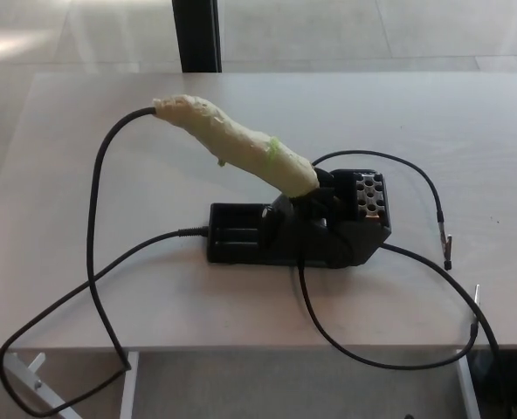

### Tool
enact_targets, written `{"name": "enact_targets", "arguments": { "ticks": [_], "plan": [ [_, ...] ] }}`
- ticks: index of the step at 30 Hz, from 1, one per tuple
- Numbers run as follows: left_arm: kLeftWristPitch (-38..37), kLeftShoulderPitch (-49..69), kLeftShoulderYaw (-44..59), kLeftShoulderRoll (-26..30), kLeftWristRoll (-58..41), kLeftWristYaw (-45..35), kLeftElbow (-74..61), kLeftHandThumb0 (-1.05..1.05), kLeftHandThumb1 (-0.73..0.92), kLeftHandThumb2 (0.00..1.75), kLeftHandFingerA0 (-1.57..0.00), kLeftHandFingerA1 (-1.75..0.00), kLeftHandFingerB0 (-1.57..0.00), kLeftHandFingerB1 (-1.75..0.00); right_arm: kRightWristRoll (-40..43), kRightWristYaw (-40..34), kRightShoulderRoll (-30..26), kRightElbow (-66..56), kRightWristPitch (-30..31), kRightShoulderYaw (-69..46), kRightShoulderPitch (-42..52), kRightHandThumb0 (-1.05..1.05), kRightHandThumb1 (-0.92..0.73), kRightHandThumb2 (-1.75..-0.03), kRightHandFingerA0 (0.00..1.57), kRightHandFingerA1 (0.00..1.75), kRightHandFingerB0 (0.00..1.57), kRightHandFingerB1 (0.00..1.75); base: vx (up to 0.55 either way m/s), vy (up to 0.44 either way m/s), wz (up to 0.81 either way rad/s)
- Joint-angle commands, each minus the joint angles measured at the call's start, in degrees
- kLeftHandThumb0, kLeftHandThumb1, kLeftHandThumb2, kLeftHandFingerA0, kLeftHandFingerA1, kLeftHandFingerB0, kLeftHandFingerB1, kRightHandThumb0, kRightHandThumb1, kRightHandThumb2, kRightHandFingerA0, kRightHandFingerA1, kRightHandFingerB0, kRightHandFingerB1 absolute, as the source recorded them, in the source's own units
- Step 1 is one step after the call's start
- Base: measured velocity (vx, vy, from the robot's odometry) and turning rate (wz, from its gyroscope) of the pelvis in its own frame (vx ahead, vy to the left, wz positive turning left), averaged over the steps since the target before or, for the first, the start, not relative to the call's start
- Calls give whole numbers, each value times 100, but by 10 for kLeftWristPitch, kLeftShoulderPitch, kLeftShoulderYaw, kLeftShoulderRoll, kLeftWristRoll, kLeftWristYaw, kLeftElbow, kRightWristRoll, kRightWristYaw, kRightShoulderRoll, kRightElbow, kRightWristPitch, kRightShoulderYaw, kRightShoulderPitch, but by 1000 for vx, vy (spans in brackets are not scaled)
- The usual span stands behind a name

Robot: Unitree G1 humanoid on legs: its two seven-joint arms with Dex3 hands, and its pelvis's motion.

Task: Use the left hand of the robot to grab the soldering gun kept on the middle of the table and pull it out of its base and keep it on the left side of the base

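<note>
A pale, whitish-grey table (pixel 110 288) fills most of the head view, its near edge running along the bottom of the frame with white legs (pixel 31 375) showing beneath at about 7 o'clock. Beyond its far edge lies a light tiled floor (pixel 346 30), and a dark vertical post (pixel 197 35) stands at 12 o'clock.

Near the middle of the table sits the black base (pixel 267 240), a low oblong block with a grid of round holes at its right end. The soldering gun (pixel 232 140) is seated in it, its handle wrapped in lumpy cream-coloured tape with a small green mark, tilting up and away toward 10 o'clock from the base. A black cable (pixel 93 218) leaves the top end of the handle, drops in a long loop over the near edge at 7 o'clock and returns to the base's left end. Two further thin black leads (pixel 416 175) run out toward 3 and 5 o'clock, ending in small clips (pixel 447 249).

Neither robot hand appears in the frame, so their state cannot be told.
</note>
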Motion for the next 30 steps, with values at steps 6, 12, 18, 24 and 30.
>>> {"name": "enact_targets", "arguments": {
  "ticks": [6,12,18,24,30],
  "plan": [
    [-23,6,8,15,-27,-29,17,-56,72,62,-47,-50,-46,-44,28,25,-10,23,-27,-5,-9,-55,-62,-58,64,68,40,40,0,0,0],
    [65,-116,147,124,-118,-7,-194,-58,76,63,-44,-66,-44,-47,31,38,-20,34,-12,-5,-10,-55,-49,-81,28,60,12,42,0,0,3],
    [228,-304,173,175,-147,-11,-440,-63,71,61,-40,-96,-32,-71,33,40,-23,36,-11,-7,-13,-55,-49,-82,24,59,13,42,0,0,0],
    [240,-480,71,185,-54,-30,-466,-43,71,60,-30,-64,-32,-48,34,41,-23,30,-15,-9,-5,-55,-49,-82,24,59,14,42,0,0,0],
    [200,-665,-60,149,51,-63,-417,-41,70,60,-41,-59,-36,-46,34,42,-24,39,-17,-10,-9,-50,-64,-60,24,55,21,30,0,0,0]
  ]
}}
